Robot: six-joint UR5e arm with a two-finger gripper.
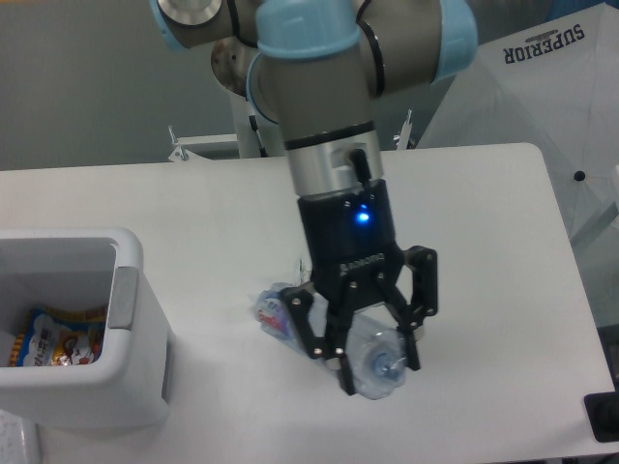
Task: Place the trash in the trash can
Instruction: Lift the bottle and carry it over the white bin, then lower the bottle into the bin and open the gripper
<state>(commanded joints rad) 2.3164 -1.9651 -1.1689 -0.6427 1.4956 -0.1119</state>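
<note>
While the black two-finger gripper [375, 369] hangs from the grey-and-blue arm over the white table [484, 251], its jaws are clamped on the crushed clear plastic water bottle [372, 362], gripping it at the cap end, which points toward the camera. The bottle tilts, and its blue-white label end reaches back to the left behind the gripper's fingers [344, 375]; whether that far end touches the table cannot be told. A blue light glows on the gripper's black body above the jaws. Just behind the bottle's label end, partly hidden by the gripper, the small crumpled clear-white wrapper [296, 273] lies on the table. The white boxy plastic trash can [126, 319] stands well to the left of the bottle, at the table's near-left corner, with a grey tab on the side facing the bottle. Inside the can lies a colourful orange-blue snack packet [53, 340]. Far to the right of the bottle, beyond the table's edge, a white fabric canopy [542, 87] bears the printed word SUPERIOR.
</note>
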